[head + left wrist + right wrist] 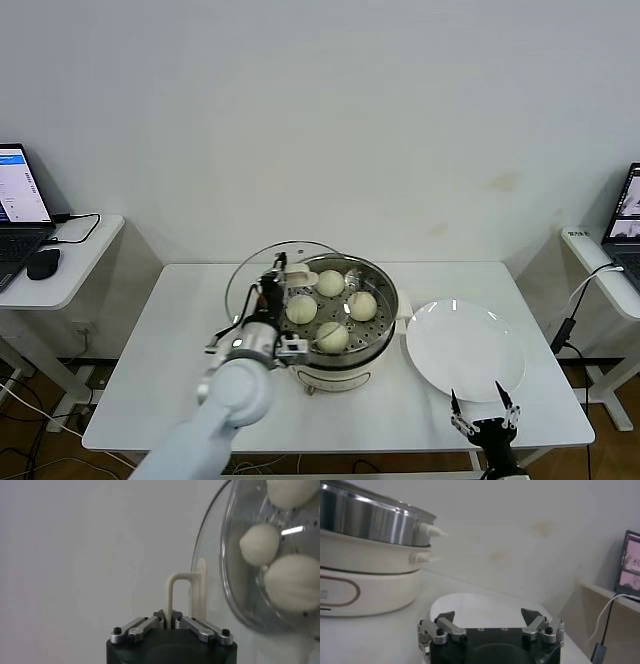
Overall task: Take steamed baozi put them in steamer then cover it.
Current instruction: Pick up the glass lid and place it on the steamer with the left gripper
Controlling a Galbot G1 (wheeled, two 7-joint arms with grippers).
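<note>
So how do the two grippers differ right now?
The left gripper is shut on the cover's cream handle, holding the cover above the steamer, a little off to its left; the right gripper is open and holds nothing. The left is up by the steamer, the right low at the table's near edge by the white plate. Both are dark two-finger grippers.

A white counter (180, 350) stands against a pale wall. The steamer (345, 375) sits near its middle on a white electric base. Just to the right of the steamer lies a flat white plate (465, 350), close to the counter's front edge.
</note>
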